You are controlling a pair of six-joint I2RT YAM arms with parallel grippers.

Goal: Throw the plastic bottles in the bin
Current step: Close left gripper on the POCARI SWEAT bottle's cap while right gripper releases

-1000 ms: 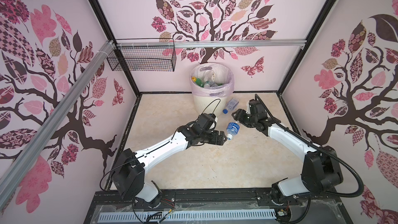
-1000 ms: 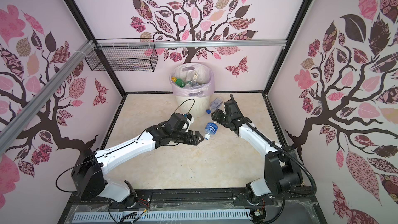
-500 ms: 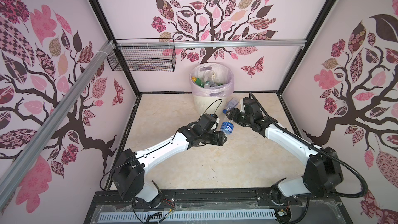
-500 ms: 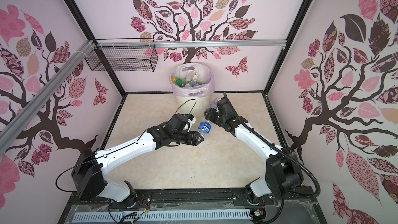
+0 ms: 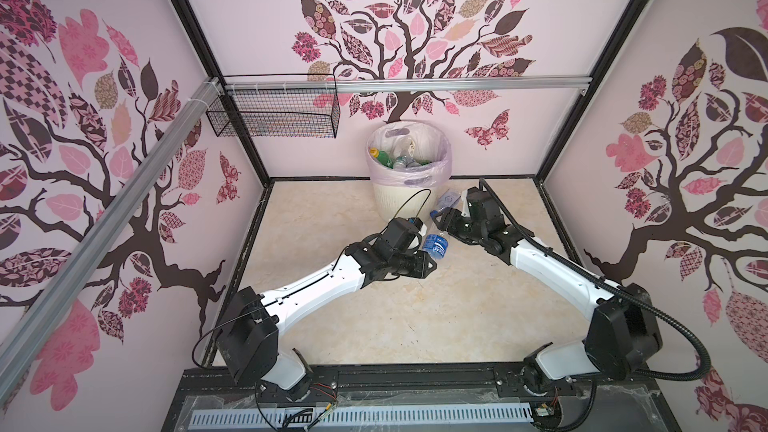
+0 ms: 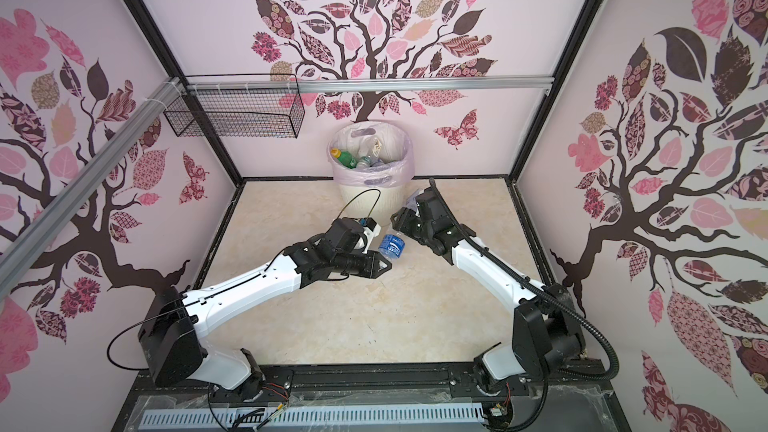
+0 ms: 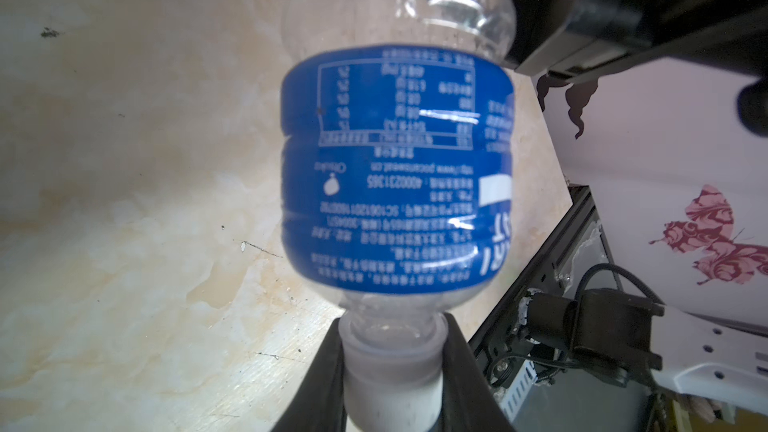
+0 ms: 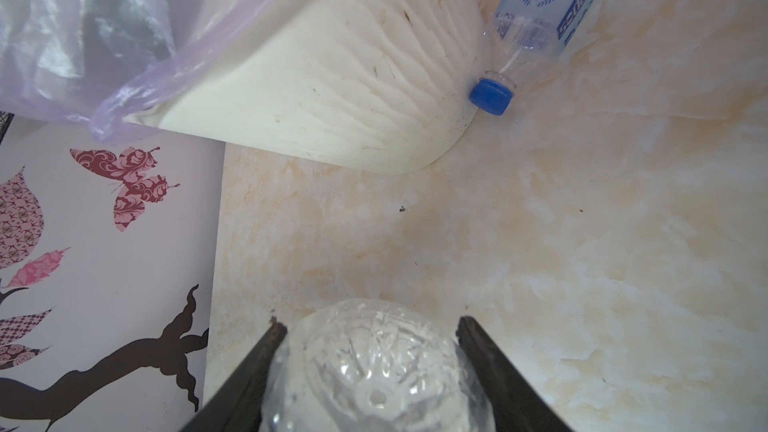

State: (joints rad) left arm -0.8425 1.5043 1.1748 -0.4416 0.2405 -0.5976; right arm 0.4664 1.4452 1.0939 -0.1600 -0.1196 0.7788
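A clear plastic bottle (image 5: 434,245) (image 6: 392,246) with a blue label hangs above the floor between both arms. My left gripper (image 5: 429,263) (image 6: 384,268) is shut on its white cap; in the left wrist view the cap sits between the black fingers at the gripper (image 7: 392,322), with the label (image 7: 395,180) above. My right gripper (image 5: 441,223) (image 6: 395,219) (image 8: 372,324) is shut on the bottle's clear base (image 8: 376,376). The cream bin (image 5: 409,197) (image 6: 370,197) (image 8: 332,76), lined with a pink bag, stands just behind and holds several bottles (image 5: 395,160).
Another bottle (image 5: 446,201) (image 8: 552,14) with a pale blue label and a blue cap lies on the floor against the bin's base, beside the right wrist. A black wire basket (image 5: 274,118) hangs on the back rail to the left. Patterned walls close in three sides.
My left gripper, open a second ago, has shut on the bottle's cap. The right gripper has carried the bottle a little left, towards the left gripper, and still holds its base.
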